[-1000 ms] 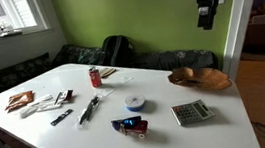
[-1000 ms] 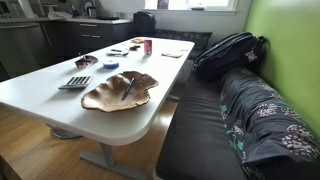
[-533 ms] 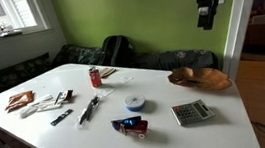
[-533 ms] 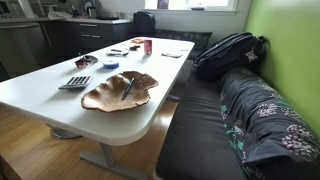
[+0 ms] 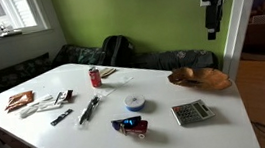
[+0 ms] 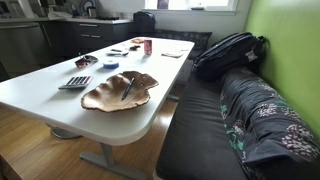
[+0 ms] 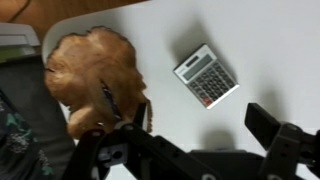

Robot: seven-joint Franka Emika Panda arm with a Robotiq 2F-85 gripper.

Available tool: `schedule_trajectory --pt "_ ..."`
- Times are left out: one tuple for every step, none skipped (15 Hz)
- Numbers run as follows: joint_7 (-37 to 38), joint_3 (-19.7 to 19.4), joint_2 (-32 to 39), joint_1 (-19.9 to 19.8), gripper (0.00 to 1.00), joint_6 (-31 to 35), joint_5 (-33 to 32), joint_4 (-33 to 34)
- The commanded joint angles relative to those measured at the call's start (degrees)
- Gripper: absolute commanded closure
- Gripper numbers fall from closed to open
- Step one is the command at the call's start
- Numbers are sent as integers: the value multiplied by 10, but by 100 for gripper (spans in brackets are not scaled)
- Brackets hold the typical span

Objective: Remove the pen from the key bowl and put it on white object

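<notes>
The brown wooden key bowl (image 5: 198, 77) sits at one end of the white table and also shows in an exterior view (image 6: 118, 92) and the wrist view (image 7: 90, 75). A dark pen (image 7: 110, 98) lies inside it, also seen in an exterior view (image 6: 130, 87). The small round white object (image 5: 135, 102) with a bluish patch sits mid-table, also in an exterior view (image 6: 110, 65). My gripper (image 5: 211, 27) hangs high above the bowl end of the table, open and empty; in the wrist view (image 7: 200, 120) its fingers are spread over bare table beside the bowl.
A grey calculator (image 7: 205, 75) lies next to the bowl, also in an exterior view (image 5: 189, 112). A red can (image 5: 96, 77), flat packets (image 5: 20, 100), dark tools (image 5: 88, 109) and a blue-red object (image 5: 131, 126) sit on the table (image 5: 169, 130). A bench with a black backpack (image 6: 228, 52) runs alongside.
My gripper has come lower and shifted slightly toward the right of the exterior view. The objects on the table have not moved.
</notes>
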Motion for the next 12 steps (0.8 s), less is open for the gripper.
schedule_trajectory --pt "-61 -44 77 -30 0 44 -41 6" --pt "-105 -65 104 -32 0 58 -21 14" --pt "-148 -83 136 -35 0 69 -6 25" --pt "-159 -93 163 -44 0 66 -5 38" --pt "-116 -72 101 -36 0 58 -22 7" --pt "-136 -84 126 -43 0 63 -20 15" --pt "-146 -90 145 -47 0 66 -19 23" --pt "-150 -91 158 -49 0 66 -18 31" --pt "-150 -90 164 -49 0 66 -17 35" --pt "-150 -89 166 -48 0 66 -16 37" --pt "-150 -88 166 -48 0 66 -16 38" --pt "-149 -87 155 -46 0 77 -9 31"
